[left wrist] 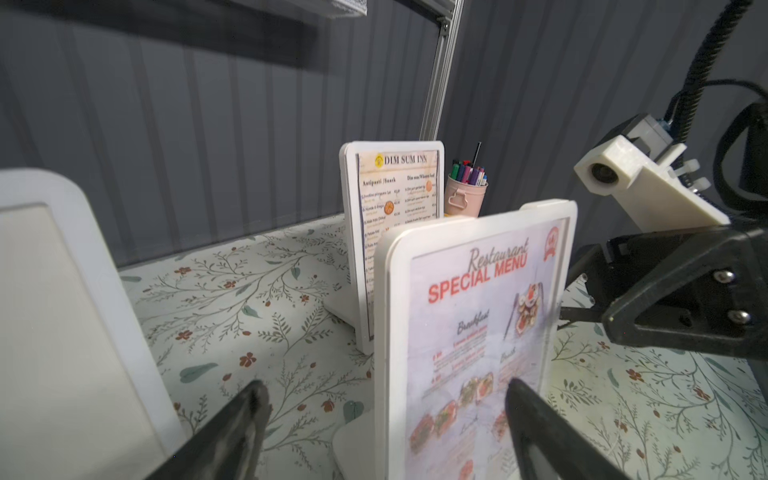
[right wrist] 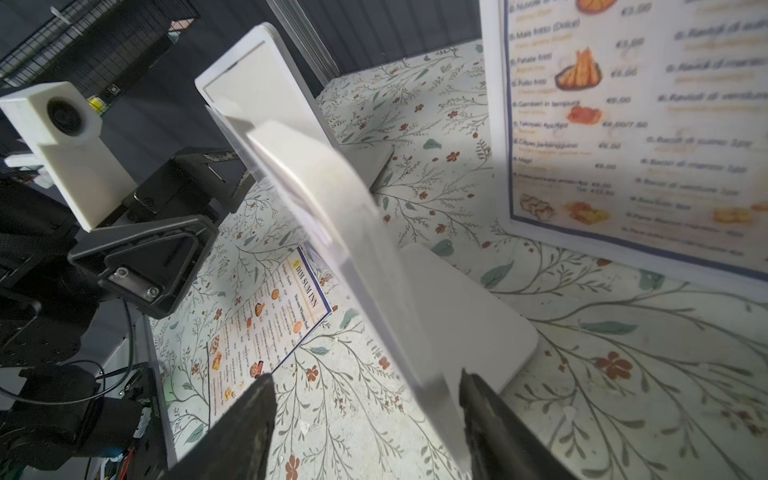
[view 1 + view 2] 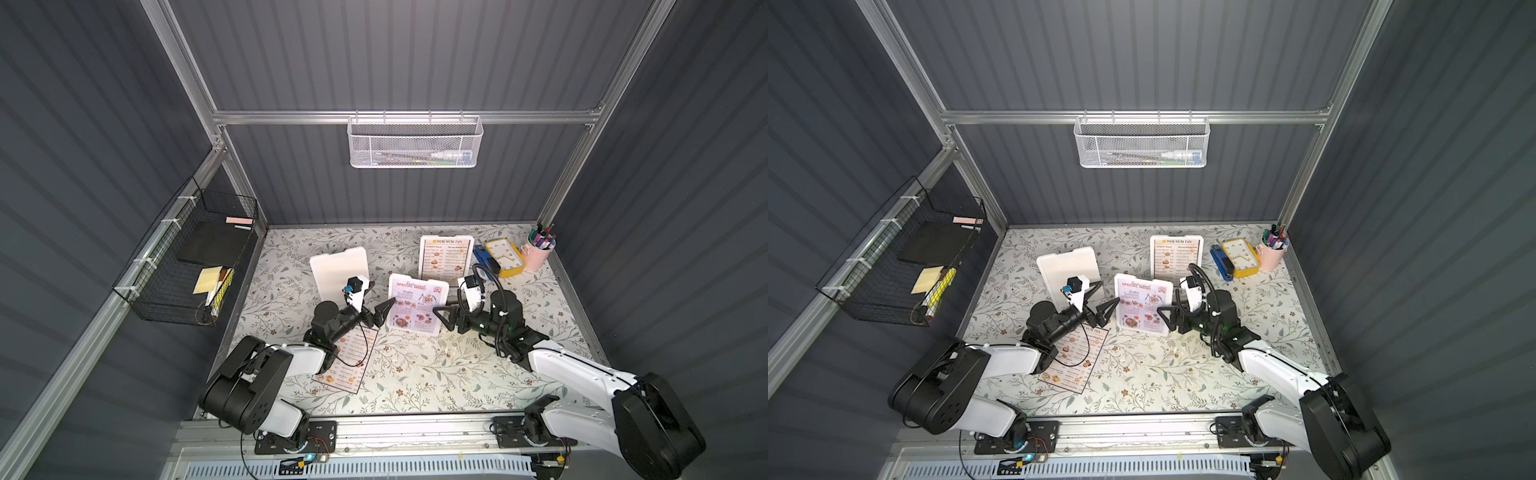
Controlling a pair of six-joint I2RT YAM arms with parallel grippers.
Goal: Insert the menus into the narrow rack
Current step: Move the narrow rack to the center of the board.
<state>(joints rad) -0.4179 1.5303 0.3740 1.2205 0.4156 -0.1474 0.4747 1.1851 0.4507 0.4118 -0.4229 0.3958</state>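
left gripper (image 3: 376, 299): jaws spread wide, holding nothing. In the left wrist view the left edge of the centre holder (image 1: 390, 332) shows between its fingers (image 1: 245, 419). Contact cannot be told.
right gripper (image 3: 441, 318): jaws apart, nothing clamped. The right edge of the same holder shows between its fingers (image 2: 257, 407), with a clear gap on one side. Touch on the other side cannot be told.
lavender menu (image 3: 415, 309): stands in the centre holder, leaning back, mid-table between the two grippers. Pale lavender sheet with grey script "Restaurant", red "SPECIAL MENU" and a red badge in the top corner. Food photos fill the lower half, behind a clear cover.
standing DIM SUM INN menu (image 3: 446, 257): upright in the far holder (image 1: 349, 232), just beyond the centre holder and slightly right. Cream-white sheet with a dark border and a yellow emblem beside the black title. Two item columns carry small orange food photos.
flat DIM SUM INN menu (image 3: 349, 365): lies face up on the floral table (image 3: 436, 374), near left, partly under the left arm. Same layout, and the border reads dark blue in the right wrist view.
blank holder (image 3: 336, 266): white, standing far left, just beyond the left gripper.
far right corner: pink cup of pens (image 3: 538, 251), yellow clock (image 3: 505, 257) and blue stapler (image 3: 481, 255), side by side.
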